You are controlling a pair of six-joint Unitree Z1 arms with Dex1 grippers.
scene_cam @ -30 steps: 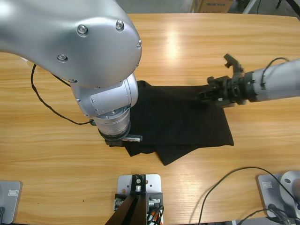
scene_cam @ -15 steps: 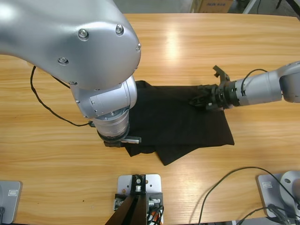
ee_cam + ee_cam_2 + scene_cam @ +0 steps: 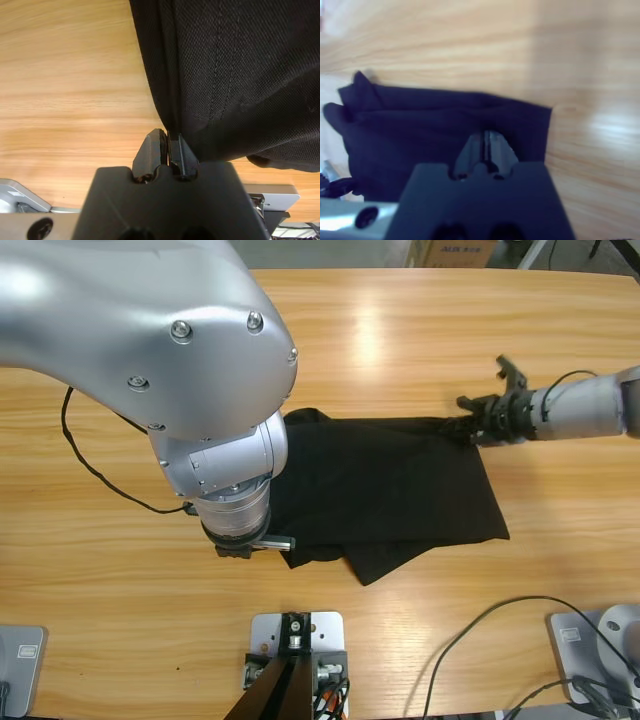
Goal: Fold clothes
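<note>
So the right gripper [image 3: 470,427] had just backed off toward the right end of the table, and it dragged the far right corner of the black polo shirt [image 3: 400,490] along with it. Half a second before, that gripper sat further in over the cloth; now the top edge was pulled out straighter and most of the shirt had slid a bit to the right. To me that looked like they were stretching it flat before the next fold, not folding yet.

The left gripper [image 3: 165,145] was clenched on the shirt's near left edge, right under the big silver arm, with cloth running away from its tips. The right one's jaws looked closed too, pressing on top of the cloth as far as I could tell. The shirt lay mid-table [image 3: 420,330], between the two grippers.
</note>
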